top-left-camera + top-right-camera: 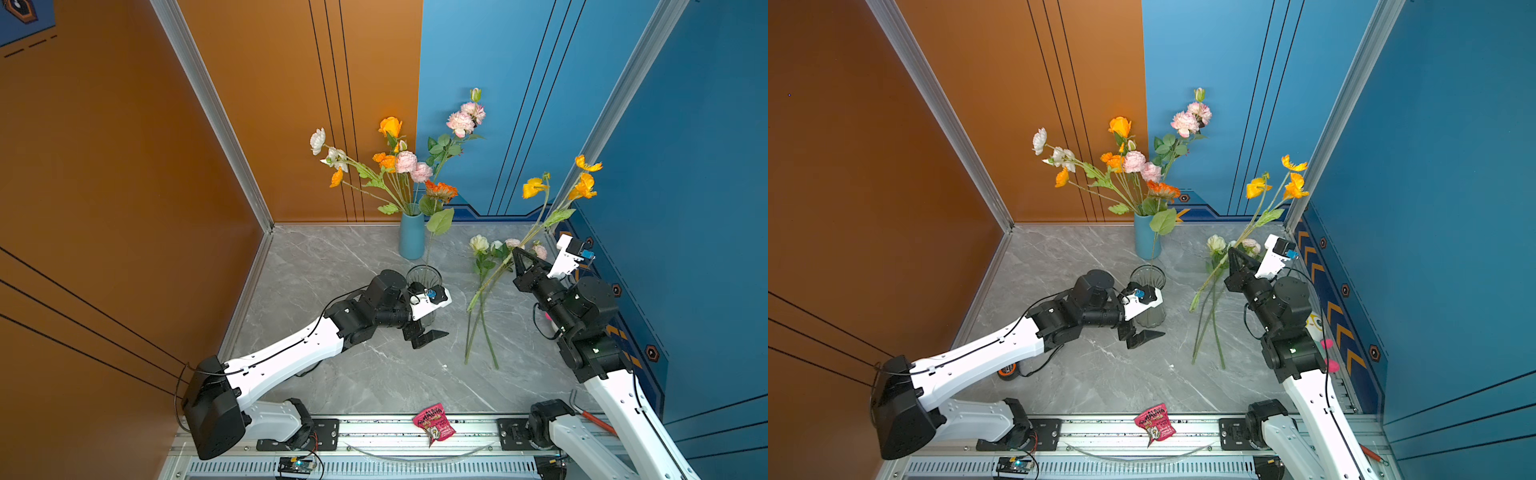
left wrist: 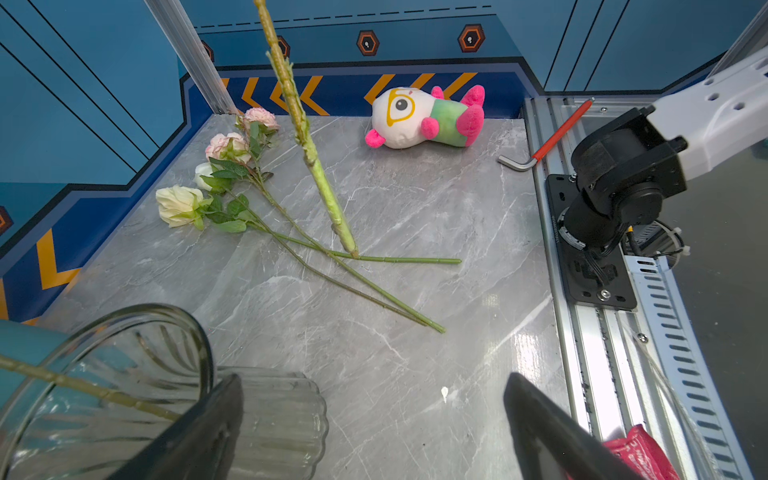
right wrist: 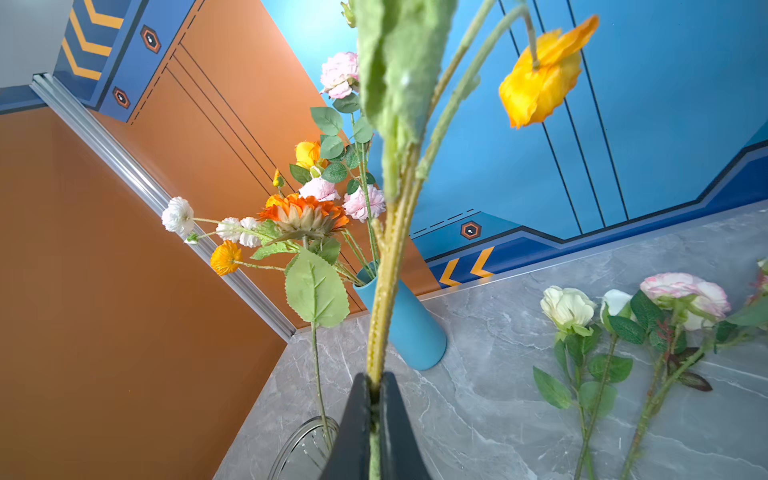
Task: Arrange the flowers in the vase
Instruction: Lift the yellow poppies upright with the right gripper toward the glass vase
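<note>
My right gripper (image 1: 517,254) (image 3: 376,399) is shut on the green stem of a yellow-orange flower (image 1: 584,185) (image 3: 540,79). The stem slants, and its lower end (image 2: 332,208) hangs above the table. White and pink flowers (image 1: 484,286) (image 2: 232,183) lie flat on the table below it. A blue vase (image 1: 411,239) (image 1: 1146,243) at the back wall holds several flowers. In front of it, a clear glass vase (image 1: 424,277) (image 2: 124,374) holds one orange bloom's stem. My left gripper (image 1: 432,337) (image 2: 374,428) is open with nothing in it, well above the table beside the glass vase.
A plush toy (image 2: 428,118) lies against the right wall. A red-handled hex key (image 2: 544,141) rests near the right arm's base. A pink snack packet (image 1: 434,426) sits on the front rail (image 1: 374,428). Walls close in the back and both sides.
</note>
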Robot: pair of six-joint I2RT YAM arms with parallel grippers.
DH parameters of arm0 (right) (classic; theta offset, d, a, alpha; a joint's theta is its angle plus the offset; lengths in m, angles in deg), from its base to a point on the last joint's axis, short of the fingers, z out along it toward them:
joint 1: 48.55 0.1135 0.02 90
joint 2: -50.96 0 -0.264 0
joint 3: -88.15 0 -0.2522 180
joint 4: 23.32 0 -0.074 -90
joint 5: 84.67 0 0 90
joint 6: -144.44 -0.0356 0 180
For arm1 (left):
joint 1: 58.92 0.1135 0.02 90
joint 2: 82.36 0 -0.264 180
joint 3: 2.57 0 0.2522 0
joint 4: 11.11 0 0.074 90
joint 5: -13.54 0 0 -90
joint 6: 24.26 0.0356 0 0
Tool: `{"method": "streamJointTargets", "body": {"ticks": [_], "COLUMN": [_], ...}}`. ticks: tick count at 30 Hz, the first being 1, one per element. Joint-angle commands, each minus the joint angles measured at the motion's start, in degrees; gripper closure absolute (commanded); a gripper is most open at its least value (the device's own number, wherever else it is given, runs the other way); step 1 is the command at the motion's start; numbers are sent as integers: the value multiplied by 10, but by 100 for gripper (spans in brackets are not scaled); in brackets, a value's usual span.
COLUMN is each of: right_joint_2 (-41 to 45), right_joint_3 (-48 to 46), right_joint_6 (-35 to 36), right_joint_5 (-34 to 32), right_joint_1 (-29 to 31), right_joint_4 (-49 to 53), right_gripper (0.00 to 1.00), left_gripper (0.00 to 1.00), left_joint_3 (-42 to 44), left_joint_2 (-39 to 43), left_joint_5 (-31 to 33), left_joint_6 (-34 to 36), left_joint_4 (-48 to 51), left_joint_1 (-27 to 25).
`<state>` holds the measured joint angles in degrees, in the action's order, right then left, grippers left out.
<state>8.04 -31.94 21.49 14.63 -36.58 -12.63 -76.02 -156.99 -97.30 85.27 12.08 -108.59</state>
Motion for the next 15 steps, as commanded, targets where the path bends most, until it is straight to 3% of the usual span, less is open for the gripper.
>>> {"method": "streamJointTargets", "body": {"ticks": [1,9,15], "right_joint_2": [4,-52,-88], "right_joint_3": [34,116,125], "right_joint_6": [36,112,196], "right_joint_5": [-44,-87,-236], "right_joint_1": [31,128,241], "right_joint_4": [-1,-53,-148], "right_gripper": [100,100,100], "left_gripper": [2,2,2], "left_joint_3": [-12,3,53], "left_joint_2": [30,85,127], "left_joint_5": [-3,-58,-96], "left_joint_6": [23,19,-24], "left_joint_4": [33,-14,-98], "left_joint_1": [4,85,166]}}
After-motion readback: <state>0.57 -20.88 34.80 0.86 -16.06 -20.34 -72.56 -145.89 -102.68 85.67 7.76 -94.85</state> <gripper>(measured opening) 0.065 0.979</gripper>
